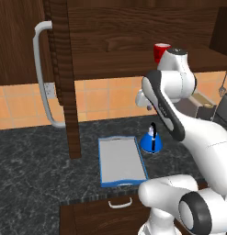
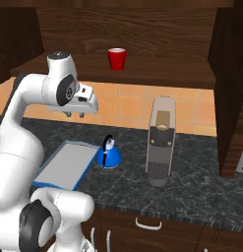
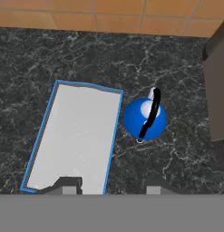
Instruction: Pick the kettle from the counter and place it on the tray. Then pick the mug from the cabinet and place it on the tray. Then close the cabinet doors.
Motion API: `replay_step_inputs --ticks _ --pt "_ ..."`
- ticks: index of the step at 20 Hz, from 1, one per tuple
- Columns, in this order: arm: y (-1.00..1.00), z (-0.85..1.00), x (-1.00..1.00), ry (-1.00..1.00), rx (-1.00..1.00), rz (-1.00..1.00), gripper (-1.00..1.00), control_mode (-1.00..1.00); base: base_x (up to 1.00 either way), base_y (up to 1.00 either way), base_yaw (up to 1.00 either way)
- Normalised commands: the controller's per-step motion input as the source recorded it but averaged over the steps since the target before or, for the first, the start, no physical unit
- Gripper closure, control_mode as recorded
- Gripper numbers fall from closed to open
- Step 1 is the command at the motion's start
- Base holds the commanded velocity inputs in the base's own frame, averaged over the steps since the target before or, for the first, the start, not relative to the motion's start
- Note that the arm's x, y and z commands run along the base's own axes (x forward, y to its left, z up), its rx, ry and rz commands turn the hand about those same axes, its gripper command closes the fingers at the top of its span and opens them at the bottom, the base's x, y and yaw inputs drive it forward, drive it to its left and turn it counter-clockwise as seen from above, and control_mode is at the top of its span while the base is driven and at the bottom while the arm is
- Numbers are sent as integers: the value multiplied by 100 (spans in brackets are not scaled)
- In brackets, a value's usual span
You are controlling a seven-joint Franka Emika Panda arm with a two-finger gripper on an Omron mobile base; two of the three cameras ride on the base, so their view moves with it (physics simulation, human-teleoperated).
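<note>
The blue kettle (image 1: 150,143) (image 2: 108,156) (image 3: 144,118) stands on the dark counter (image 1: 32,160) (image 3: 177,68), just right of the blue-rimmed grey tray (image 1: 122,160) (image 2: 64,165) (image 3: 77,136), which holds nothing. High above both hangs my gripper (image 2: 76,114) (image 3: 111,188), open, nothing between its fingertips (image 3: 68,186), looking straight down. The red mug (image 1: 160,51) (image 2: 116,59) sits on the open cabinet's shelf (image 2: 157,66), partly behind my arm in the left base view. Both cabinet doors (image 1: 64,78) (image 2: 231,88) stand open.
A tall grey coffee machine (image 2: 160,142) (image 1: 204,108) (image 3: 217,90) stands on the counter right of the kettle. The left door's curved bar handle (image 1: 41,73) juts out over the counter. Drawer fronts with small handles (image 1: 120,203) (image 2: 148,225) lie below the counter edge.
</note>
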Motion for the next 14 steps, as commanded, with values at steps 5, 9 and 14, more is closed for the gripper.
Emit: replay_step_inputs --ticks 5,9,14 --pt "0 -2 -27 -9 0 -1 -100 -100 0 0 0" --pt "0 -32 -98 -27 1 -15 -100 -100 0 0 0" --pt "-21 -41 -49 -4 9 -24 -100 -100 0 0 0"
